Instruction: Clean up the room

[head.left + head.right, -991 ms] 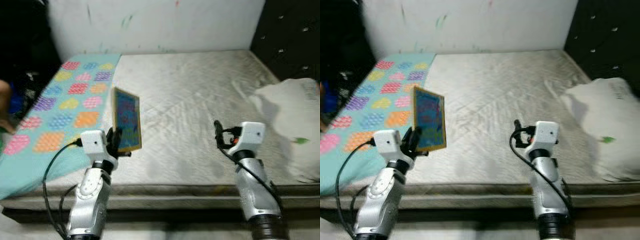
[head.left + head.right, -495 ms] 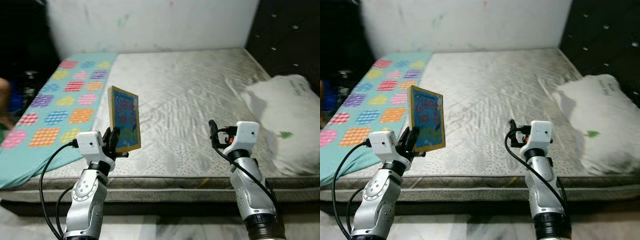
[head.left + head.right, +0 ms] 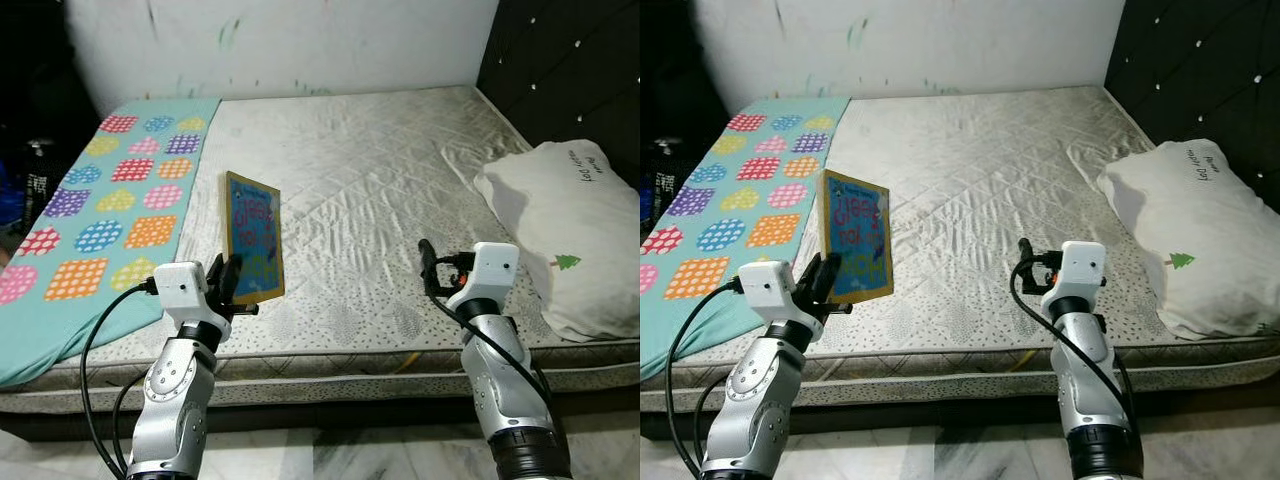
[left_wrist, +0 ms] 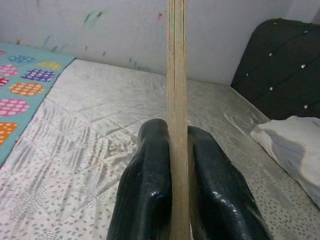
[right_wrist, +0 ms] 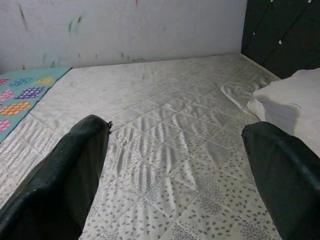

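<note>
The book (image 3: pixel 252 238) stands upright over the near edge of the mattress (image 3: pixel 370 180), its lower edge pinched between the fingers of the left gripper (image 3: pixel 232 280), while the right gripper (image 5: pixel 170 170), fingers spread, hovers above that same edge.

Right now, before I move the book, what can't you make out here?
- Book: cover words too small in the eye views; left wrist view is edge-on between the fingers.
- Pillow: far side cut by the frame edge.
- Dark area left of the bed: too shaded.
</note>
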Controlling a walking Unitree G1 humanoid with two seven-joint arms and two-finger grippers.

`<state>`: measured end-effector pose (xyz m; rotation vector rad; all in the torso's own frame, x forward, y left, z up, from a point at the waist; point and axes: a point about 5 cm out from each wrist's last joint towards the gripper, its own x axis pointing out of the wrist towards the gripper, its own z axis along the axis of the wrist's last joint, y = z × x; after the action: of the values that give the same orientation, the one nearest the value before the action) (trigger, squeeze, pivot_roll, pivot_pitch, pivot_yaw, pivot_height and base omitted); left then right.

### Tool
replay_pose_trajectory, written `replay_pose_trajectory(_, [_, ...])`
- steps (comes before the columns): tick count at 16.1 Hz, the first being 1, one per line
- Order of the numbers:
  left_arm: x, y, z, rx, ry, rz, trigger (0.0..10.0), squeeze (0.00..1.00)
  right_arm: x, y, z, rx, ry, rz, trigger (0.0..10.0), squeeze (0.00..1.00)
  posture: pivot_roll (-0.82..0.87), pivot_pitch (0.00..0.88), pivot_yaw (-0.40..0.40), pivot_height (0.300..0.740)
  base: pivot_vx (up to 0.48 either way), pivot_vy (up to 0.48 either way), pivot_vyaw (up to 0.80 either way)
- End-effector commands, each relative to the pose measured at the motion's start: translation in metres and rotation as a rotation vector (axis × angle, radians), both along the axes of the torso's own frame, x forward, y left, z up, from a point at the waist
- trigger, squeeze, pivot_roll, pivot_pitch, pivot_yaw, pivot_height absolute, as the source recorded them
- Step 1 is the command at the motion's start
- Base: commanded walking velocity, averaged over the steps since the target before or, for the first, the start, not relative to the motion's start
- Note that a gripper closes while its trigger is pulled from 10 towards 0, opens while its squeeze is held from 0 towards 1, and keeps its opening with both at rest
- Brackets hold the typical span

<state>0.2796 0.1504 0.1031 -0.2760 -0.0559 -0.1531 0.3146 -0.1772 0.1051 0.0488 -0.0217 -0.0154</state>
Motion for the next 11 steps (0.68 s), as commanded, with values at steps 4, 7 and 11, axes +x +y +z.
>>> replay_pose_trajectory(4, [0.0022, 0.0019, 0.0112, 0.002, -0.053, 0.002, 10.0, 0.00, 0.0021, 0.0027, 0.0028, 0.001, -0.009, 0.001, 10.0, 0.00, 0.04, 0.013, 0.058, 0.740, 0.274, 0.000, 0.00])
replay_pose_trajectory(7, [0.0024, 0.0013, 0.0114, -0.001, -0.053, -0.004, 10.0, 0.00, 0.0026, 0.0027, 0.0029, 0.000, -0.008, 0.001, 10.0, 0.00, 0.04, 0.013, 0.058, 0.740, 0.318, 0.000, -0.67])
replay_pose_trajectory(11, [0.0023, 0.0011, 0.0107, -0.004, -0.050, -0.006, 10.0, 0.00, 0.0026, 0.0035, 0.0023, 0.000, -0.007, 0.003, 10.0, 0.00, 0.04, 0.012, 0.057, 0.740, 0.327, 0.000, -0.61])
